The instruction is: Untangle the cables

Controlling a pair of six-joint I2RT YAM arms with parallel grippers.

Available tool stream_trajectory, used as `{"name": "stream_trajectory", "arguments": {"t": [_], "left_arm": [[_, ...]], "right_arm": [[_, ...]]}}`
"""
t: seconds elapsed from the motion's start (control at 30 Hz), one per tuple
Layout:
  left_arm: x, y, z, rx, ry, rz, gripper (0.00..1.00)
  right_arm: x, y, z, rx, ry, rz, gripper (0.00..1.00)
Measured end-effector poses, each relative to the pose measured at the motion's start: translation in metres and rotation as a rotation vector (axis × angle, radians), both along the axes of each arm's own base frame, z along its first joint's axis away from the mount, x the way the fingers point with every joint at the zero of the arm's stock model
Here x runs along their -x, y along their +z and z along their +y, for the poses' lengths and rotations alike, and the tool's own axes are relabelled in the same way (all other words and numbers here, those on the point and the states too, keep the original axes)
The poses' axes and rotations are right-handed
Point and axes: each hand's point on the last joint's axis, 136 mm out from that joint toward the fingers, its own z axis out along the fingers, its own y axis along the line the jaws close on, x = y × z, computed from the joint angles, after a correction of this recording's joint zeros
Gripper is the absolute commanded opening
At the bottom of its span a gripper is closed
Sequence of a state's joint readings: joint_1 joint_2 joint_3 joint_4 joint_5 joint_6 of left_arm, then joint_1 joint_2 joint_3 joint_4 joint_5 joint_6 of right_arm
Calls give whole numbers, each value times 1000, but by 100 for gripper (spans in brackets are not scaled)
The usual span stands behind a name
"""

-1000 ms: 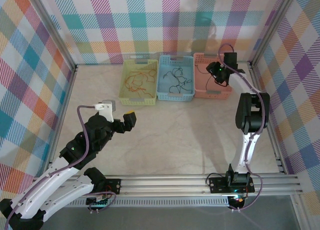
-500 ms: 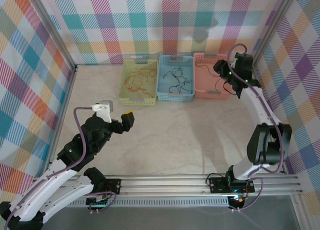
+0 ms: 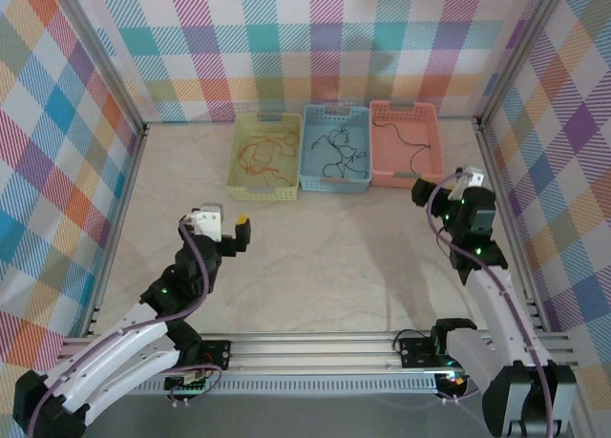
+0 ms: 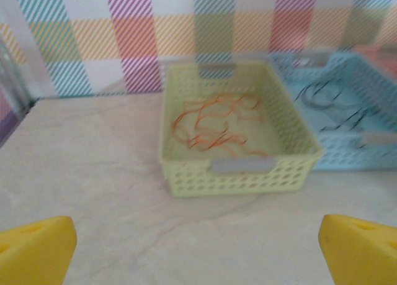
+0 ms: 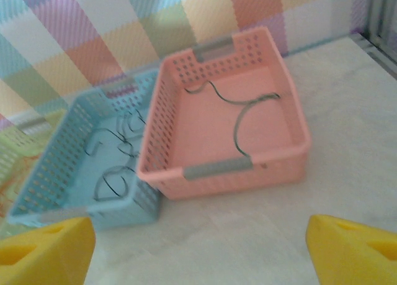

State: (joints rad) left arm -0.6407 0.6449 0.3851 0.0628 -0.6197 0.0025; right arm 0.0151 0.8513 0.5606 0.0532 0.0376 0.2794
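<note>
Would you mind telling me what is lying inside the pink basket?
One thin dark wire lies loosely curved on the floor of the pink basket. In the right wrist view, the basket's near wall covers a narrow strip of that floor.

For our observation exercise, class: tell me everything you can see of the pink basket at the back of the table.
The pink basket is a shallow rectangular tray, plastic by its look. Its walls are pierced by rows of small holes, and there is a grey grip strip on each short end. It stands upright on the table, rightmost of three, with its long side apparently touching the blue basket. Inside lies one thin dark cable, loosely curved, flat on the basket's floor.
</note>
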Motion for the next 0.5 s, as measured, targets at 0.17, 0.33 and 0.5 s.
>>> {"name": "stream_trajectory", "arguments": {"t": [0.17,0.33,0.5], "left_arm": [[-14,-26,32,-42,115,24,100],[-33,-38,51,-25,176,48,100],[-52,-69,64,-8,200,131,100]], "right_arm": [[22,-33,-7,82,-13,12,100],[26,-49,-11,125,-21,0,100],[14,-75,-10,153,-7,45,100]]}}
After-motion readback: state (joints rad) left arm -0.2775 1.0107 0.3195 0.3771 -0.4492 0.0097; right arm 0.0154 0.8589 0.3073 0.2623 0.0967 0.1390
